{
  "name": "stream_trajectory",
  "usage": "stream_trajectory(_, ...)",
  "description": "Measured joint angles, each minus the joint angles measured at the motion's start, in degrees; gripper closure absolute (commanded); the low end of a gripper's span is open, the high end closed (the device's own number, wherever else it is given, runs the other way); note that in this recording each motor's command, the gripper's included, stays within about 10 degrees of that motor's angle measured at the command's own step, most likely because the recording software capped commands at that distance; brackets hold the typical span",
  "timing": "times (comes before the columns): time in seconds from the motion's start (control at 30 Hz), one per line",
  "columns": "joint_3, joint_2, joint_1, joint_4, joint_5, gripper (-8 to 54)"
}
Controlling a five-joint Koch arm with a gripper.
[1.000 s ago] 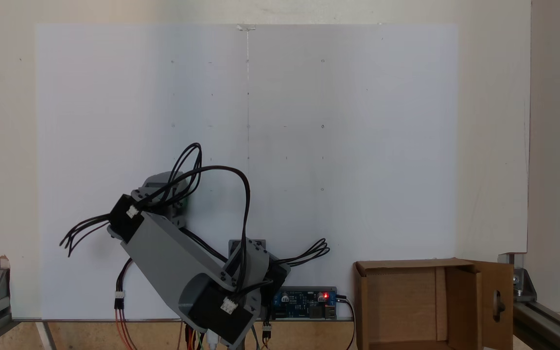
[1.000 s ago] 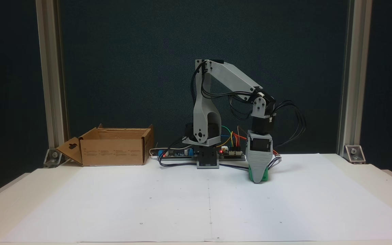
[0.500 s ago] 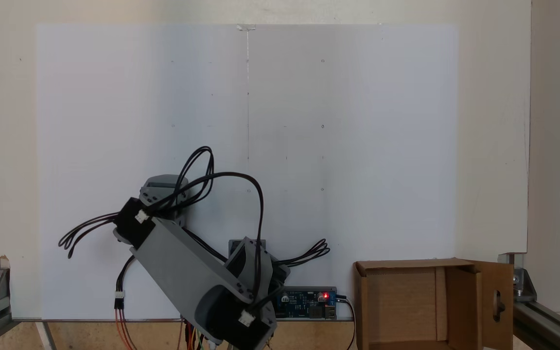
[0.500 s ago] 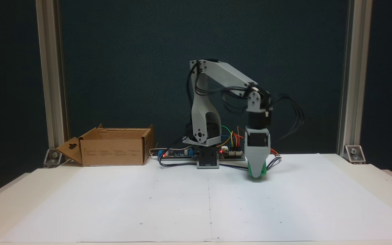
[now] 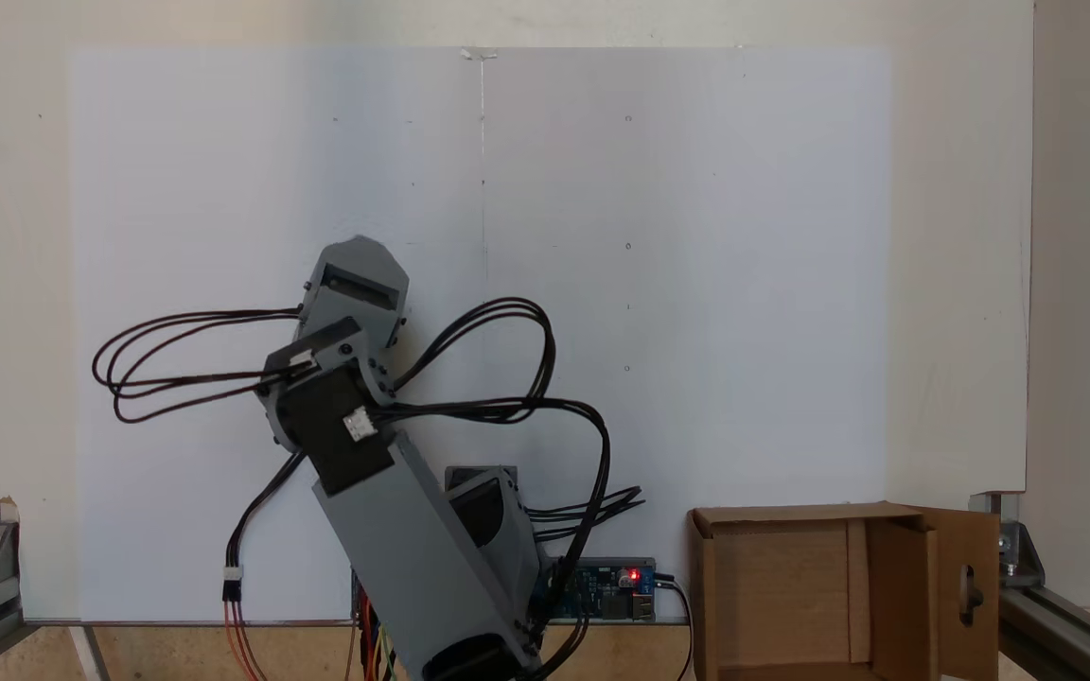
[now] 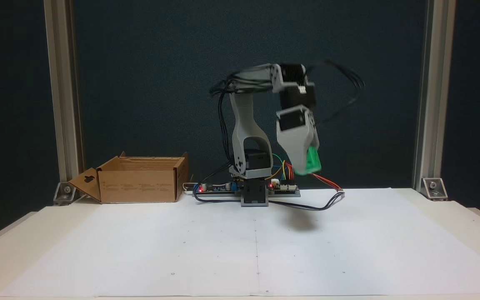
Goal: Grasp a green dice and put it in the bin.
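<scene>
From the front-facing fixed view I see the gripper (image 6: 306,168) raised well above the worktop (image 6: 390,250), pointing down and tilted a little toward the right of that picture. The green dice (image 6: 311,161) sits at the gripper's tip, pressed against the grey jaw, and is clear of the white paper (image 6: 181,250), so I read the gripper as clamped on it. The arm (image 6: 248,125) is motion-blurred in this view, and I cannot make out the second jaw clearly.

In the fixed view from above, the gripper's grey housing (image 5: 356,284) covers the dice, so I cannot see the dice there.

The bin (image 6: 140,183) stands well apart from the gripper, far to its left in the front view and much lower, on the worktop beside the arm's base. In the view from above, the bin (image 5: 848,596) is at lower right, its keyhole-cut flap folded outward.
</scene>
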Motion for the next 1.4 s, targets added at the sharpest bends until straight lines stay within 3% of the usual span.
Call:
stream_trajectory(0.53, -9.7, 1.4, 41.7, 0.4, -31.4, 34.0)
stream_trajectory(0.8, -10.6, -4.3, 69.4, 0.4, -45.3, 34.0)
stream_trajectory(1.2, -11.6, -7.1, 102.7, 0.6, -51.0, 34.0)
stream_trajectory(1.4, -18.8, -17.0, 120.9, 0.5, -55.7, 34.0)
